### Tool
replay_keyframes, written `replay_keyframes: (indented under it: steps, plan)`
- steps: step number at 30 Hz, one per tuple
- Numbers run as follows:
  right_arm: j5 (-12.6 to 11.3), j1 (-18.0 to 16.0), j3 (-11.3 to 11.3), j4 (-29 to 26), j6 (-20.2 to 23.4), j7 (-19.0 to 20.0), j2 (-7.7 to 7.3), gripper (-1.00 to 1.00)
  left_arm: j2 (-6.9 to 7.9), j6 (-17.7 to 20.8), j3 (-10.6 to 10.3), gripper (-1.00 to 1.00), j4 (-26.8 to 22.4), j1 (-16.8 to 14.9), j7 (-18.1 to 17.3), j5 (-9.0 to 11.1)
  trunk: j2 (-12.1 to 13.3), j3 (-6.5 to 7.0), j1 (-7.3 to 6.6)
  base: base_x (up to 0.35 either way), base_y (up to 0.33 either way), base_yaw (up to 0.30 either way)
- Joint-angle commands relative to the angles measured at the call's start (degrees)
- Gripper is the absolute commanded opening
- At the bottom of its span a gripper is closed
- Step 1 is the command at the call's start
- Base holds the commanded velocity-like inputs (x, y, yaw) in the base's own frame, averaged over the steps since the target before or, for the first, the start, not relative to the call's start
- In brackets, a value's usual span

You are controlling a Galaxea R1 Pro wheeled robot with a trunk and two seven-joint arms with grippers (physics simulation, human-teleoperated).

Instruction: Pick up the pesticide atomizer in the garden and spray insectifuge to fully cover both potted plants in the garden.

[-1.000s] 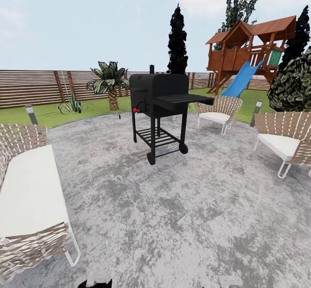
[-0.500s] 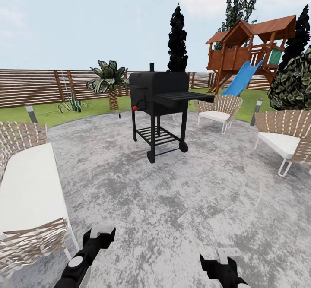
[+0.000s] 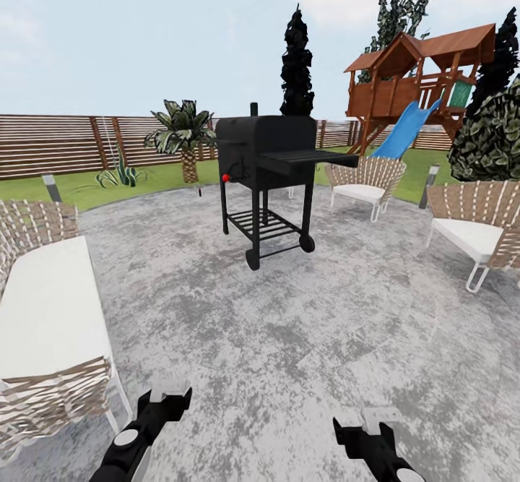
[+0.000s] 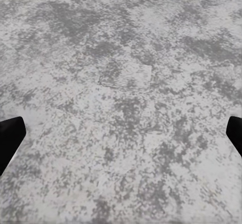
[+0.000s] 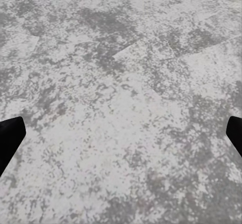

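Observation:
I stand on a grey stone patio (image 3: pixel 289 337) in the garden, with green lawn (image 3: pixel 87 191) and a brown slatted fence (image 3: pixel 50 146) beyond it. The pesticide atomizer is out of view. A spiky green rosette (image 3: pixel 119 175) grows on the lawn by the fence; I cannot tell if it is one of the potted plants. My left gripper (image 3: pixel 167 395) and right gripper (image 3: pixel 363 424) hang low over bare paving, both open and holding nothing. In the wrist views the left gripper (image 4: pixel 121 138) and right gripper (image 5: pixel 121 138) show dark fingertips spread wide over stone.
A black wheeled grill (image 3: pixel 266 178) stands ahead at the patio's middle. A white-cushioned wicker bench (image 3: pixel 47 323) is at the left, wicker chairs (image 3: pixel 365 182) (image 3: pixel 480 233) at the right. A small palm (image 3: pixel 182 139), path lights (image 3: pixel 52 187) and a wooden playhouse with blue slide (image 3: pixel 415 99) stand beyond.
Both grippers rose into the head view from below a second ago and have held still since. The whole picture has shifted slightly, so the camera has moved.

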Motion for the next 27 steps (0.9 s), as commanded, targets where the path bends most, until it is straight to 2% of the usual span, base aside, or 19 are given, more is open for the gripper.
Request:
replay_keyframes:
  steps: [1,10,27]
  plan:
    - [0.0,0.0,-0.1,-0.1,0.3,0.0,-0.02,1.0,0.02,0.4,-0.2,1.0,-0.2,0.0,0.0,-0.1,-0.4,-0.24,0.22,0.0,0.0,0.0]
    - [0.2,0.0,-0.2,-0.1,0.4,-0.1,-0.04,1.0,-0.12,0.4,-0.5,1.0,0.0,0.0,0.2,-0.6,-4.1,-1.86,2.2,0.0,0.0,0.0]
    - [0.2,0.0,-0.1,0.0,0.4,-0.2,-0.14,1.0,0.0,0.4,0.0,1.0,0.0,0.0,-0.2,0.0,-10.9,-4.91,5.93,0.0,0.0,0.0]
